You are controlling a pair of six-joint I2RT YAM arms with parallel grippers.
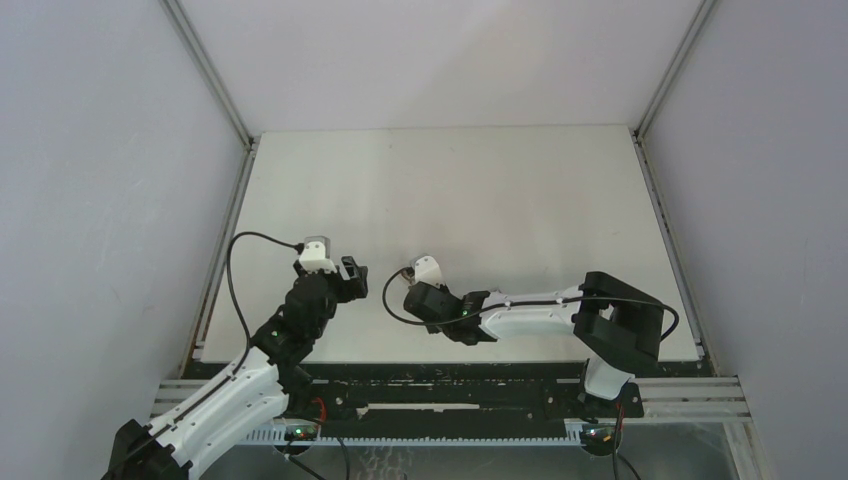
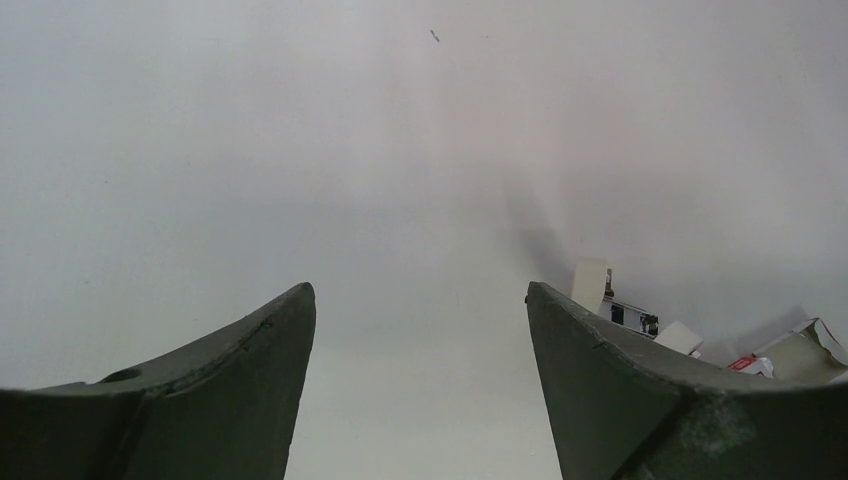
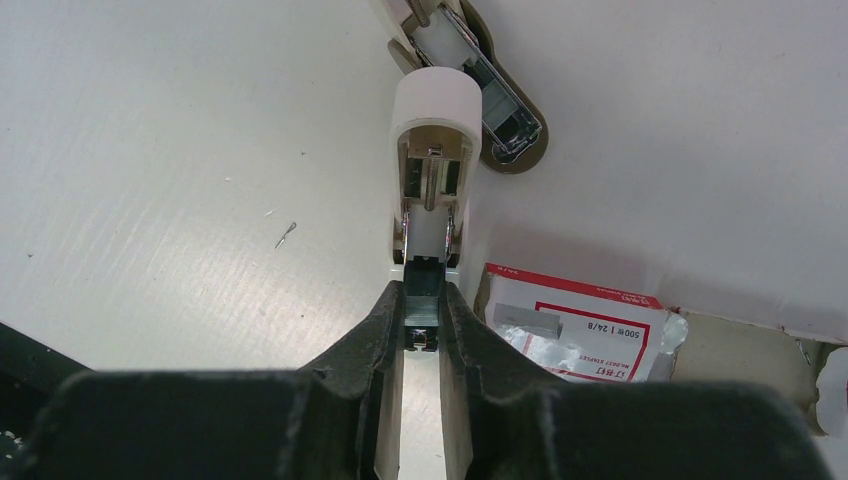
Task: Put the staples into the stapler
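My right gripper (image 3: 423,305) is shut on the front end of a silvery-grey metal magazine, seen between the fingertips. The magazine is part of the white stapler (image 3: 432,120), which stands open: its rounded white cover faces the camera and its dark grey metal arm (image 3: 497,105) runs down to my fingertips. In the top view the right gripper (image 1: 415,287) is at the stapler (image 1: 428,267) near the table's middle front. My left gripper (image 1: 352,278) is open and empty to the left of it, its fingers (image 2: 590,370) wide apart over bare table.
A pinkish-red-and-white staple box (image 3: 578,325) lies just right of my right fingers, with its tan tray (image 3: 745,360) further right. A single loose staple (image 3: 286,234) lies on the table to the left. White walls enclose the table.
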